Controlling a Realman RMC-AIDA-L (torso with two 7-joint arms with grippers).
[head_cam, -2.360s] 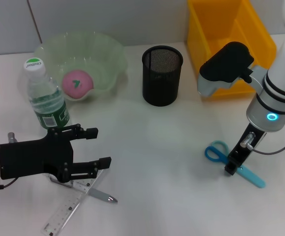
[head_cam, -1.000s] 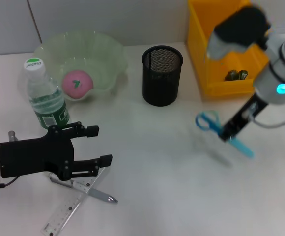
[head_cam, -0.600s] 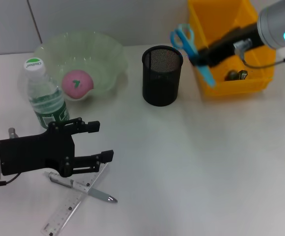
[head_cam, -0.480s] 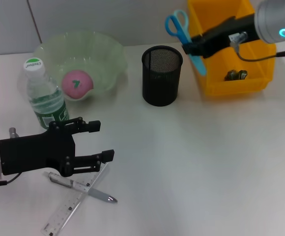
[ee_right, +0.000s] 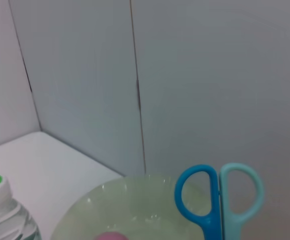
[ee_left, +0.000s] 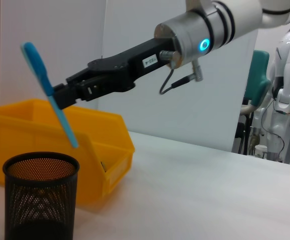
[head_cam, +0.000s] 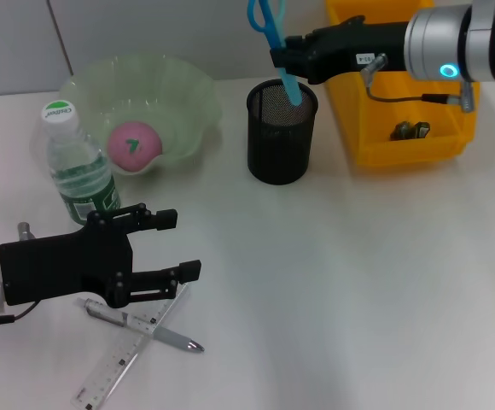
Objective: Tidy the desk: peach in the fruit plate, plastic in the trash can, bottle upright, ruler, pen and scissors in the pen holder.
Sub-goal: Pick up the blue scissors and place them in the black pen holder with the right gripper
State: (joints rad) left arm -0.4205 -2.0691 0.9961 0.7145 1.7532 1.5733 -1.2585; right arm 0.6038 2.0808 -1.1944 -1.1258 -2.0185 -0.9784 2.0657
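- right hand (head_cam: 283, 60) is up over the black mesh pen holder (head_cam: 282, 132), clamped on the blue scissors (head_cam: 273, 38); handles point up, blade tips hang down at the holder's mouth; from the left wrist view the tips look just above the rim, we can't tell if they've actually dipped inside
- right wrist view only gives us the two scissor loops (ee_right: 217, 192), one darker blue and one lighter, side by side, with the fruit plate behind them
- left hand (head_cam: 158, 248) hovers low over the near-left part of the worktop (head_cam: 341, 290); fingers spread wide with nothing between them; it's just above the ruler and pen
- clear ruler (head_cam: 119, 363) and the pen (head_cam: 149, 329) lie crossed on the worktop, partly under that hand
- water bottle (head_cam: 77, 166) stands upright with its white cap on, just in front of the fruit plate
- peach (head_cam: 134, 145) sits in the pale green fruit plate (head_cam: 192, 102) at the back left
- yellow bin (head_cam: 401, 141) is to the right of the pen holder, with a small dark crumpled thing (head_cam: 410, 130) in it; probably the plastic but we can't tell for sure
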